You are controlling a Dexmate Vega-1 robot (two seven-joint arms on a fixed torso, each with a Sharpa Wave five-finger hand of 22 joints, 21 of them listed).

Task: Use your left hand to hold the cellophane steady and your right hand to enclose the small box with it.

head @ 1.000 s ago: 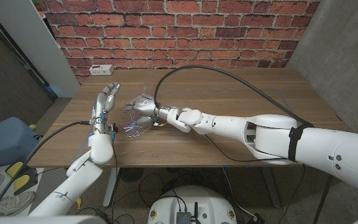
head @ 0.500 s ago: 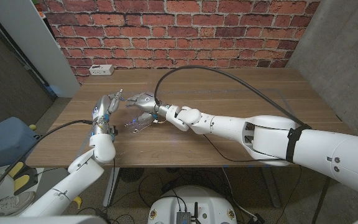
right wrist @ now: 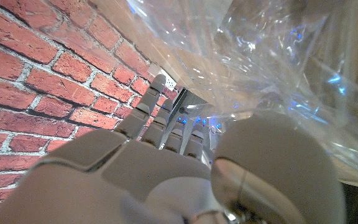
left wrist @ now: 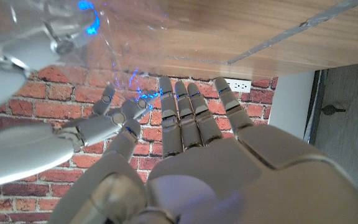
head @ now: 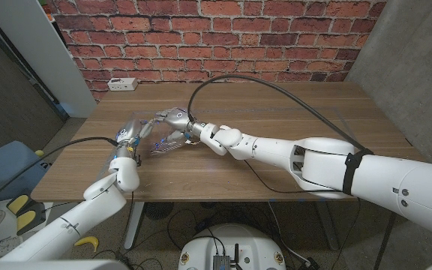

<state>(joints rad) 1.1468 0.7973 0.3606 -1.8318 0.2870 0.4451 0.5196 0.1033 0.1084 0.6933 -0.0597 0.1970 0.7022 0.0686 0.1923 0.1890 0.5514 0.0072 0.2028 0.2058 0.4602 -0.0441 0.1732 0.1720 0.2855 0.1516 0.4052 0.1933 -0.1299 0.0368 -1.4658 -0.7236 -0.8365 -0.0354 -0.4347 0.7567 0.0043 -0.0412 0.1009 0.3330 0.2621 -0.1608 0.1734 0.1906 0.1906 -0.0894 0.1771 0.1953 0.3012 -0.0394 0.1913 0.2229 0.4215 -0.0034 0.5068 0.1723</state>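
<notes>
Crumpled clear cellophane (head: 161, 141) lies on the wooden table (head: 291, 112), left of centre, and rises partly off the wood. My right hand (head: 172, 119) hovers over its far side, its fingers (right wrist: 160, 115) stretched out with film (right wrist: 278, 74) bunched against the thumb. Whether it pinches the film is unclear. My left hand (head: 130, 135) hovers at the cellophane's left edge, fingers (left wrist: 188, 115) straight and close together, holding nothing. The right hand's fingers (left wrist: 107, 118) are almost against them under the film (left wrist: 73, 31). I cannot make out the small box beneath the wrinkles.
A white power strip (head: 122, 83) lies at the table's far left corner by the brick wall. A black cable (head: 276, 84) arches over the right arm. The table's left edge (head: 81, 142) runs close to my left hand.
My left hand has tipped down from raised to level above the table. My right hand has barely moved, and the left hand has ended close to it.
</notes>
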